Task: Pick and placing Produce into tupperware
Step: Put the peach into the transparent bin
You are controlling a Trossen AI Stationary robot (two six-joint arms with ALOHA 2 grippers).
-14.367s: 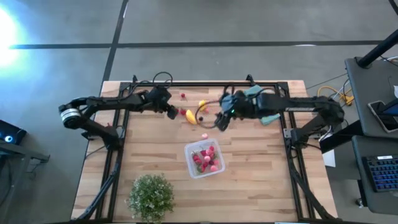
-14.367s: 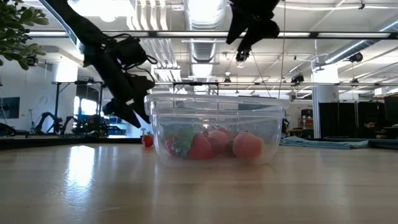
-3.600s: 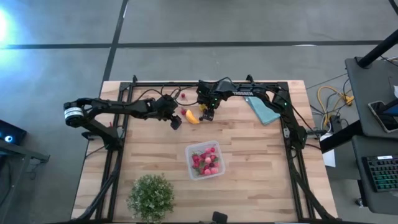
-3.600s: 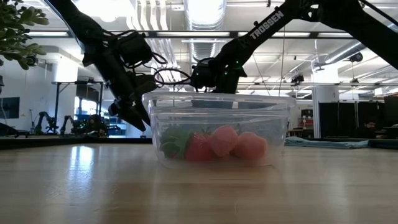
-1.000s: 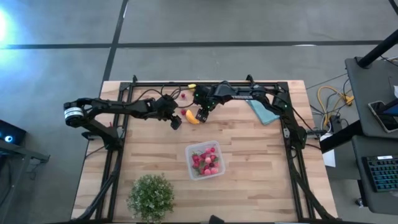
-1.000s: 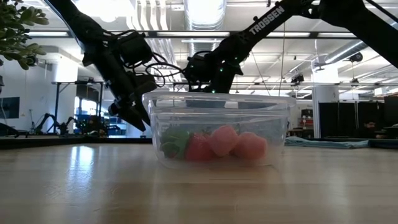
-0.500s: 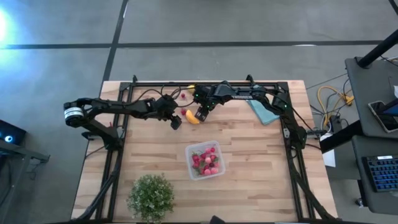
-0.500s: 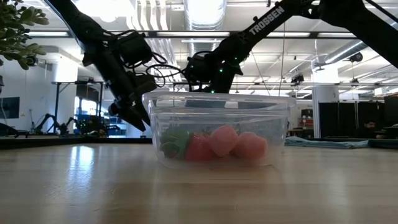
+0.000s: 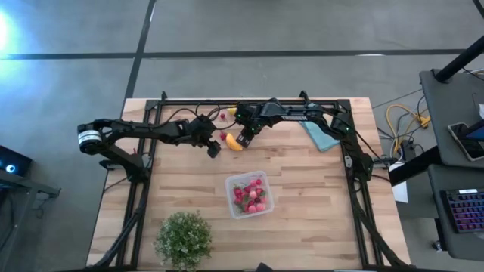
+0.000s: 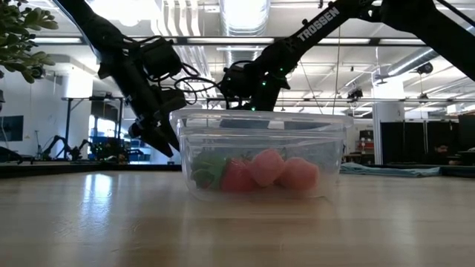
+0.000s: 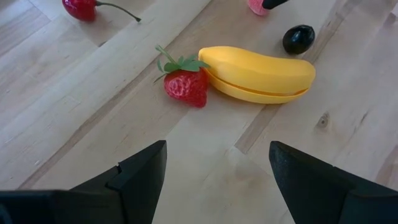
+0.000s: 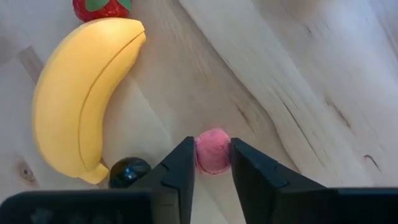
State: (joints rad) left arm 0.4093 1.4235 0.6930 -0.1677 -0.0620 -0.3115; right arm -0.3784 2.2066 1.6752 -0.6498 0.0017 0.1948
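The clear tupperware (image 9: 249, 194) stands mid-table with several red and pink berries in it. Toward the far edge lie a yellow banana (image 12: 81, 99), a strawberry (image 11: 185, 84) against the banana's end, a dark berry (image 12: 127, 172), a cherry (image 11: 81, 7) and a small lemon (image 9: 232, 112). My right gripper (image 9: 243, 140) is down beside the banana, shut on a small pink berry (image 12: 212, 151). Just left of the banana, my left gripper (image 9: 214, 149) stands open above the table, its fingers (image 11: 143, 168) short of the strawberry and touching nothing. My right gripper pinches the pink berry by two opposite sides (image 12: 200, 152) between its two fingers. The fingers come from above, pointing down. The berry sits on the wooden table, close to the banana's tip and the dark berry.
A bushy green plant (image 9: 184, 239) stands at the near left. A teal folded cloth (image 9: 318, 134) lies at the far right. Bare wood (image 9: 310, 189) stretches between the fruit and the tupperware and to its right.
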